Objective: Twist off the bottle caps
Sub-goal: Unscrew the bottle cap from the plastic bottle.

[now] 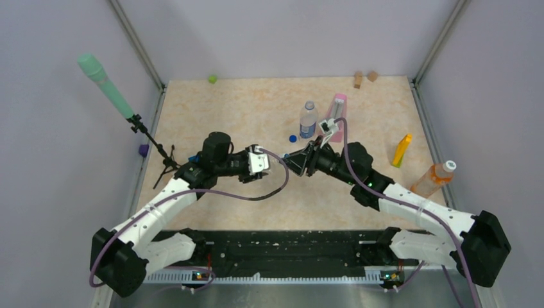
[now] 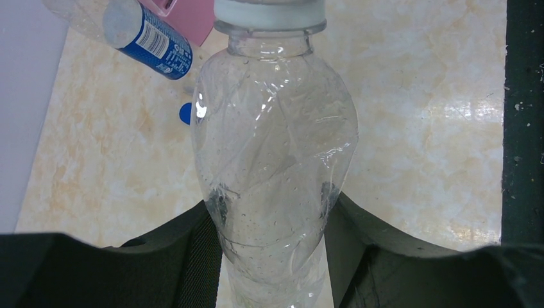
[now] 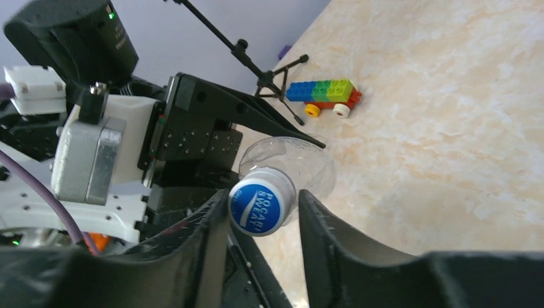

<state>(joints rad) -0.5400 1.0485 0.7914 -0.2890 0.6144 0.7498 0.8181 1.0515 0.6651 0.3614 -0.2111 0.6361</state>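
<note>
Left wrist: 2 bottles (image 2: 276, 160), 2 caps (image 2: 269, 9)

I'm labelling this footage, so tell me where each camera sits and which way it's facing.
Top: above and behind the bases, looking down on the table; left arm and right arm show.
Left wrist: on the left arm, looking along the left end effector clamping a clear bottle.
Right wrist: on the right arm, facing the left arm; the right end effector straddles the bottle's cap.
Shared: both wrist views show that bottle and cap.
</note>
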